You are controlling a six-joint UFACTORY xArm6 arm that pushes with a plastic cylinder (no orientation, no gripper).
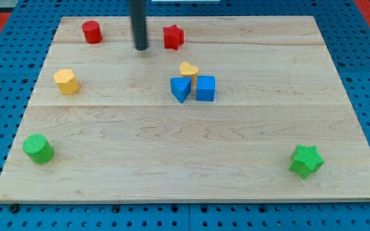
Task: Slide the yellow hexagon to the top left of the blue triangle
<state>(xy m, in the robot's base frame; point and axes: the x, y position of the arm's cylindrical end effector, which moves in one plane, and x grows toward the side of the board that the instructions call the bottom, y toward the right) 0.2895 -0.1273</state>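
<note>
The yellow hexagon [66, 81] sits at the view's left on the wooden board. The blue triangle [180, 88] sits near the board's middle, with a blue cube [205, 88] touching its right side and a yellow heart [189, 69] just above them. My tip [140, 48] is near the view's top, between the red cylinder [92, 31] and the red star [173, 36]. It is above and to the left of the blue triangle, and well to the right of and above the yellow hexagon, touching no block.
A green cylinder [38, 148] sits at the bottom left and a green star [306, 160] at the bottom right. The wooden board [191, 186] lies on a blue pegboard surface.
</note>
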